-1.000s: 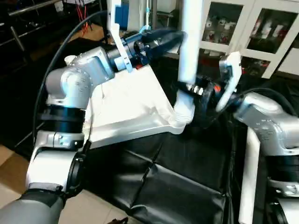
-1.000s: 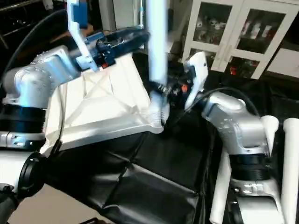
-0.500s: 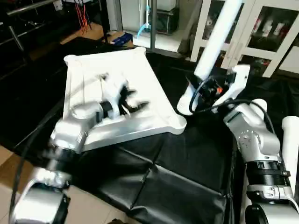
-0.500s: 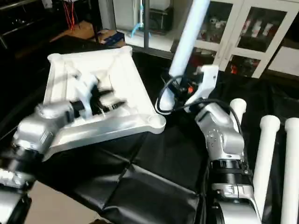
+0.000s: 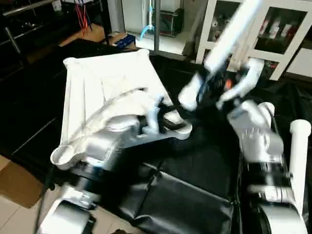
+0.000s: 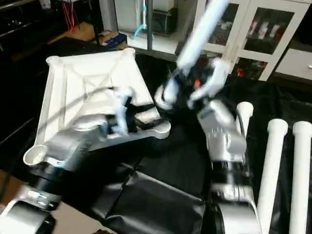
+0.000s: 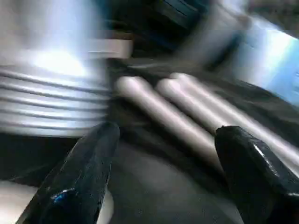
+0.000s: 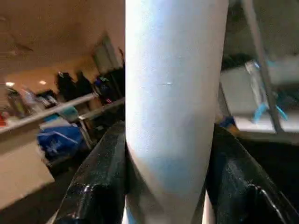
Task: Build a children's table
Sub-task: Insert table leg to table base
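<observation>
The white tabletop [image 5: 105,80] lies upside down on the black mat, ribbed underside up, with round sockets at its corners. My left arm lies across its near right part, and the left gripper [image 7: 168,133] is open with nothing between its fingers, close to the near right corner socket [image 5: 183,129]. My right gripper [image 8: 168,140] is shut on a white tube leg [image 5: 229,39]. That leg is held tilted, its flared lower end [image 5: 187,95] hanging above and behind the corner socket, apart from it.
Three spare white legs [image 6: 275,161] lie side by side on the black mat [image 6: 161,195] at the right. A white glass-door cabinet [image 6: 263,29] stands behind. A cardboard box on the floor shows past the mat's near left edge.
My left arm swung down from above the tabletop's far side to lie across its near right part. My right gripper moved the leg away from the corner socket and tilted it rightward.
</observation>
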Motion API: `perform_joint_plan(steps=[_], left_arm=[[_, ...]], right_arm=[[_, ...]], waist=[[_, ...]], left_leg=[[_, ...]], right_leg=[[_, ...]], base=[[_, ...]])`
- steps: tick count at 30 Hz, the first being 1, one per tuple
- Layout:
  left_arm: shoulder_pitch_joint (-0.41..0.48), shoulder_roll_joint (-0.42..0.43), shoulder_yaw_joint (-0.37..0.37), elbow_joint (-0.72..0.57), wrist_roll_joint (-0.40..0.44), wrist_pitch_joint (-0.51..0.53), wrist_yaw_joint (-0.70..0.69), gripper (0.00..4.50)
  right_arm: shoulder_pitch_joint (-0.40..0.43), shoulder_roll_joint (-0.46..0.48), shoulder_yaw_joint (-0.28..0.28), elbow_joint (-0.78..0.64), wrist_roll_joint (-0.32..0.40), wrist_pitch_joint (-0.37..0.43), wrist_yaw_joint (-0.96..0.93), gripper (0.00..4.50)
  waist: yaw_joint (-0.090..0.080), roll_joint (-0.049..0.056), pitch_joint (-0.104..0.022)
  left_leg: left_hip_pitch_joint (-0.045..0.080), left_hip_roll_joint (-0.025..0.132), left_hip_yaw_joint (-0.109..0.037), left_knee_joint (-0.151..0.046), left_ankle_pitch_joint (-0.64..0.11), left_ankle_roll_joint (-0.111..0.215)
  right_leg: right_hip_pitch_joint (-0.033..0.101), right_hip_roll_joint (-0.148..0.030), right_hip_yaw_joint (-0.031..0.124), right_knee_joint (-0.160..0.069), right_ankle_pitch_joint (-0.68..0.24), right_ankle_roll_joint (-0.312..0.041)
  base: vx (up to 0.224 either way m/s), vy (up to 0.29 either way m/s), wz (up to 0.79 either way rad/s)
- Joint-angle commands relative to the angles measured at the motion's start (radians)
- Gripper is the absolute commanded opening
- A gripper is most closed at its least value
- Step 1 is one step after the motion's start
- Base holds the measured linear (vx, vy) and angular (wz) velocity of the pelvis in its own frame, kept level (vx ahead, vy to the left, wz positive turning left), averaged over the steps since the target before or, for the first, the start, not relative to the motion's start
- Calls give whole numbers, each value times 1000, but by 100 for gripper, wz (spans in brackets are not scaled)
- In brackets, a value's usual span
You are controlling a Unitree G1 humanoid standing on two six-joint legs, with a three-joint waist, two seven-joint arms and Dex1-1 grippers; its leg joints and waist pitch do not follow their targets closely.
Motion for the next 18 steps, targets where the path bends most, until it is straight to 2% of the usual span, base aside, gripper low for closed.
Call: perform_joint_plan(steps=[1,4,6,7,8,11,13,18], left_arm=[[-13,13,-6,-30,-18,33,-31,370],[-9,22,-34,-41,-16,27,-53,370],[-14,4,-39,-7,31,-8,-15,370],[-21,-8,-34,22,59,-34,14,370],[-29,-17,-27,45,77,-46,41,370],[-66,-36,13,125,116,-91,125,370],[-87,-40,37,172,131,-116,166,370],[-124,-36,76,241,146,-160,230,370]], right_arm=[[-1,0,5,-10,4,-3,3,181],[-5,8,-2,-7,-6,-7,6,181],[-5,16,-8,-21,2,6,7,181],[-4,18,-6,-31,6,14,10,181],[-2,18,-1,-42,13,24,11,181],[7,14,14,-69,36,54,20,181],[14,13,20,-85,54,71,25,181],[23,12,28,-101,55,87,37,180]], waist=[[-4,-12,-79],[-5,-11,-79],[-7,-12,-77],[-7,-9,-78],[-8,-11,-78],[-6,-10,-78],[-3,-10,-80],[-3,-11,-83]], left_leg=[[13,43,-13,-80,-134,46],[13,43,-14,-82,-132,47],[14,44,-14,-82,-150,43],[15,43,-15,-82,-156,39],[15,42,-15,-82,-160,36],[19,42,-15,-83,-173,33],[15,42,-17,-83,-159,34],[13,42,-18,-81,-135,44]], right_leg=[[57,-53,51,-72,-268,-192],[58,-51,50,-71,-262,-194],[58,-50,50,-76,-278,-188],[59,-51,50,-77,-286,-183],[60,-49,50,-79,-292,-172],[58,-49,50,-83,-300,-166],[61,-53,50,-80,-292,-163],[62,-52,49,-74,-239,-181]], base=[[0,0,0],[0,0,0],[0,0,0],[0,0,0],[0,0,0],[0,0,0],[0,0,0],[0,0,0]])
